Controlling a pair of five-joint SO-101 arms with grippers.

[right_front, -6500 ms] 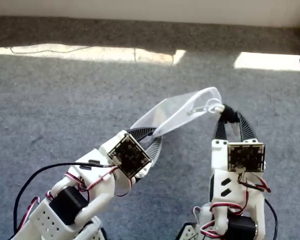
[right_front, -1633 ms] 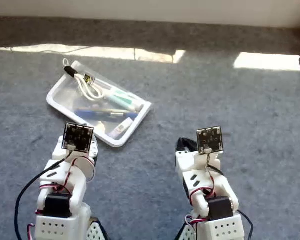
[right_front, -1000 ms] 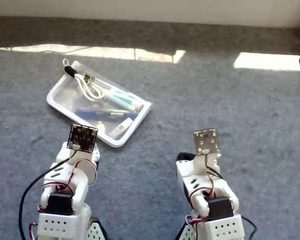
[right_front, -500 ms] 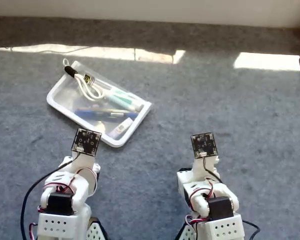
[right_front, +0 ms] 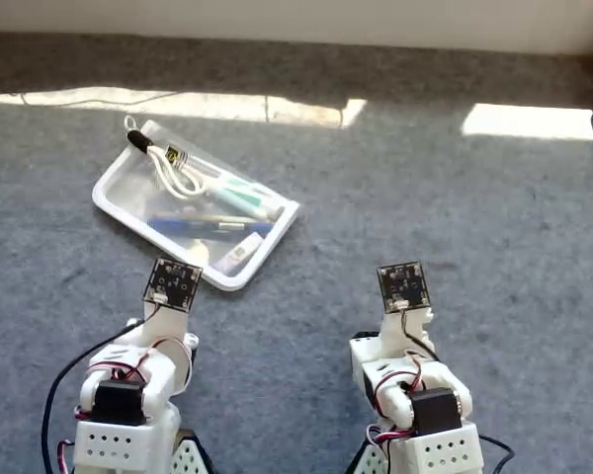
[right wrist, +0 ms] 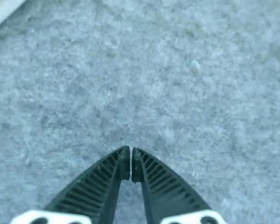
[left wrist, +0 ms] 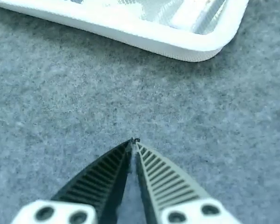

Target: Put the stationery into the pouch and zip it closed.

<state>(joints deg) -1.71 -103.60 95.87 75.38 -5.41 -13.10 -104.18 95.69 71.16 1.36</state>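
High view, left side: the clear pouch [right_front: 193, 202] lies flat on the grey carpet [right_front: 425, 178], ahead of the left arm's fingers and well to the left of the right arm's fingers. Through its wall the following can be seen:
- a looped white cable [right_front: 173, 168]
- a teal pen [right_front: 245, 196]
- a blue pen [right_front: 203, 225]
- a small white stick [right_front: 239, 255]

The black zip pull [right_front: 135, 139] sits at the pouch corner farthest from both sets of fingers.

Left wrist view: the left gripper [left wrist: 133, 142] has its fingers pressed together with nothing between them. The white-edged rim of the pouch lies ahead of the fingertips. A strip of bare carpet separates the two, so there is no contact.

Right wrist view: the right gripper [right wrist: 130, 153] has its fingers together at the tips and holds nothing. Bare carpet lies below and ahead of the fingertips. A white corner, too small to identify, shows well ahead of them and off to one side.
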